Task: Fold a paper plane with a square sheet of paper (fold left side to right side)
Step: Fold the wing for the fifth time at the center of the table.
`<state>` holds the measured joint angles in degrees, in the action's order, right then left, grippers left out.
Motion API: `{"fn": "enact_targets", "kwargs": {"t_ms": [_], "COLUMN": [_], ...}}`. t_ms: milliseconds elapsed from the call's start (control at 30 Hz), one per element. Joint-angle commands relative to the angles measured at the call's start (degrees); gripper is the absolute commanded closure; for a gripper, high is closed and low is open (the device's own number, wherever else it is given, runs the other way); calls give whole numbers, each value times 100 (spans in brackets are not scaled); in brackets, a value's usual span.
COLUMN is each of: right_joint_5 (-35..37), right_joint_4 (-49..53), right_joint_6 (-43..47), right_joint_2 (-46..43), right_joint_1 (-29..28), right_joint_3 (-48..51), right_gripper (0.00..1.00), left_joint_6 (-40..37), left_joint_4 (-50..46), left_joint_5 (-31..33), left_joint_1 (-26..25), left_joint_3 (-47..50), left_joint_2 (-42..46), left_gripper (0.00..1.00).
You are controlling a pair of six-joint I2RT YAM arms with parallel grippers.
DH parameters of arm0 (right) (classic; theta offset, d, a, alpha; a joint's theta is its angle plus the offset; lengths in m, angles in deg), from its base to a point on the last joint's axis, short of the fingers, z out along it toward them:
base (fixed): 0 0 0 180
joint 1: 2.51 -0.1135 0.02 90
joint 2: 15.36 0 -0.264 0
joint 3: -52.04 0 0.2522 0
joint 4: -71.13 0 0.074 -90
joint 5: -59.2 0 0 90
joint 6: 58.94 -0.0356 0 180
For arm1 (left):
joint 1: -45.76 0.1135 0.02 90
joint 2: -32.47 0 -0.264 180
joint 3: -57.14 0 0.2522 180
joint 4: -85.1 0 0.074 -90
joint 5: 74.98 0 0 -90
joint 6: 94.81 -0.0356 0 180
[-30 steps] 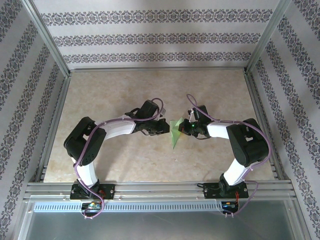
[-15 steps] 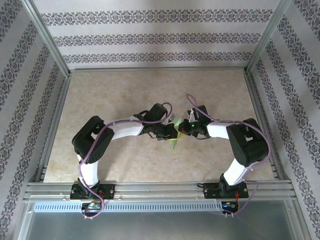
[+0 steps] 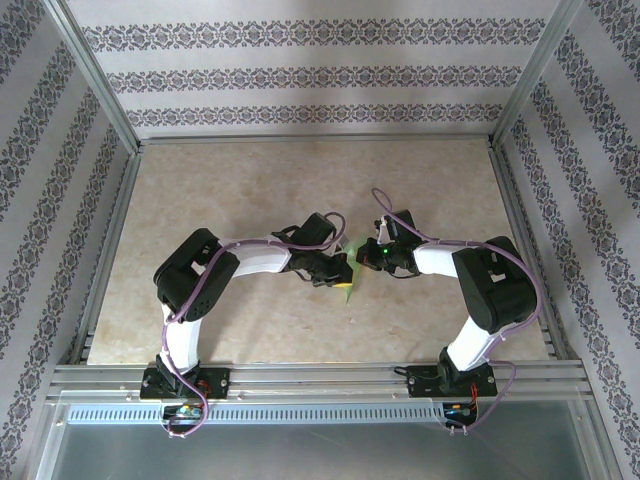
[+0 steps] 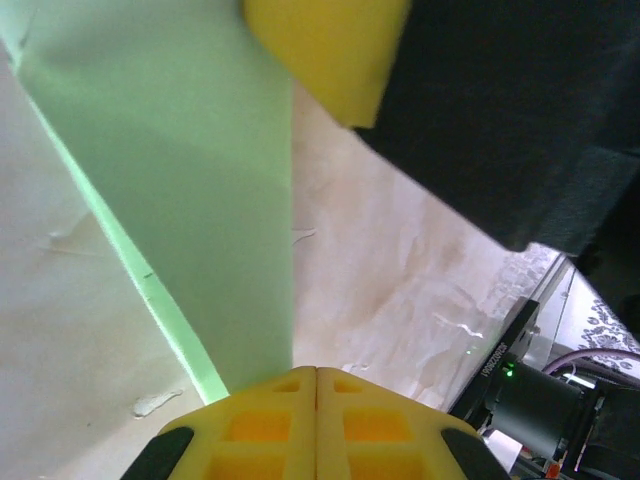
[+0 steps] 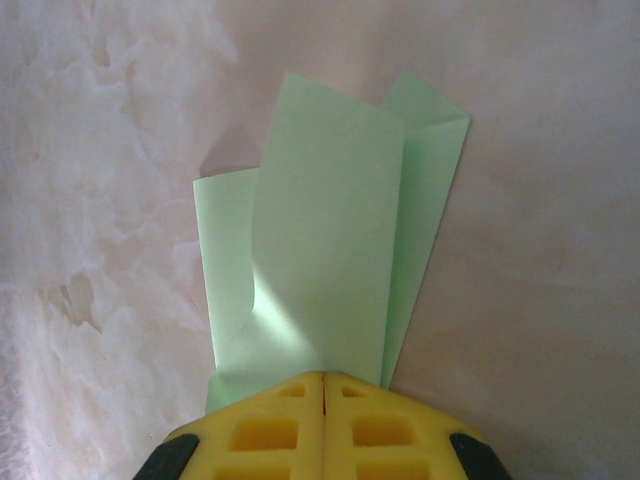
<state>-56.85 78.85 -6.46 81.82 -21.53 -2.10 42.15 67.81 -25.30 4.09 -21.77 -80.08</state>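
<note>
Surroundings: beige mottled table [image 3: 250, 180], with striped patterned walls [image 3: 300, 75] on three sides.
Paper: light green paper [image 3: 357, 247], already folded into overlapping layers, sits near the middle of the table between my two grippers. Part of it tilts up off the surface.
Right gripper: my right gripper [image 3: 368, 256] comes at the paper from the right. In the right wrist view its yellow fingers are pressed together at the tip [image 5: 323, 385], pinching the near edge of the paper [image 5: 320, 250]. The layers fan away from the tip and one flap curls upward.
Left gripper: my left gripper [image 3: 342, 280] reaches in from the left, at the paper's near end. In the left wrist view its fingers are pressed together [image 4: 317, 385], and a long strip of paper [image 4: 200, 180] runs down to their tips. I cannot tell whether the paper is caught between them.
Meeting point: a yellow finger [image 4: 320, 50] of my right gripper shows at the top of the left wrist view, just beside the paper's far end.
</note>
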Motion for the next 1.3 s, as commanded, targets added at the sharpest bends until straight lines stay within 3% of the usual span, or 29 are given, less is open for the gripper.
{"fn": "enact_targets", "kwargs": {"t_ms": [0,433,700,1000,1267], "right_joint_5": [178,178,165,-222,-586], "right_joint_4": [593,657,727,604,401], "right_joint_6": [104,131,131,-10,78], "right_joint_2": [274,284,131,-716,-1457], "right_joint_1": [-118,-119,-119,179,497], "right_joint_3": [83,30,-70,-91,456], "right_gripper": [100,100,100,100,100], "left_joint_6": [114,163,-233,-414,-579], "left_joint_4": [139,192,-672,-1312,-1705], "left_joint_5": [-60,26,632,1218,1620], "left_joint_1": [-63,-104,-183,-346,-403], "left_joint_3": [135,176,-24,-280,-379], "left_joint_2": [-151,-293,-312,-464,-557], "left_gripper": [93,93,96,98,100]}}
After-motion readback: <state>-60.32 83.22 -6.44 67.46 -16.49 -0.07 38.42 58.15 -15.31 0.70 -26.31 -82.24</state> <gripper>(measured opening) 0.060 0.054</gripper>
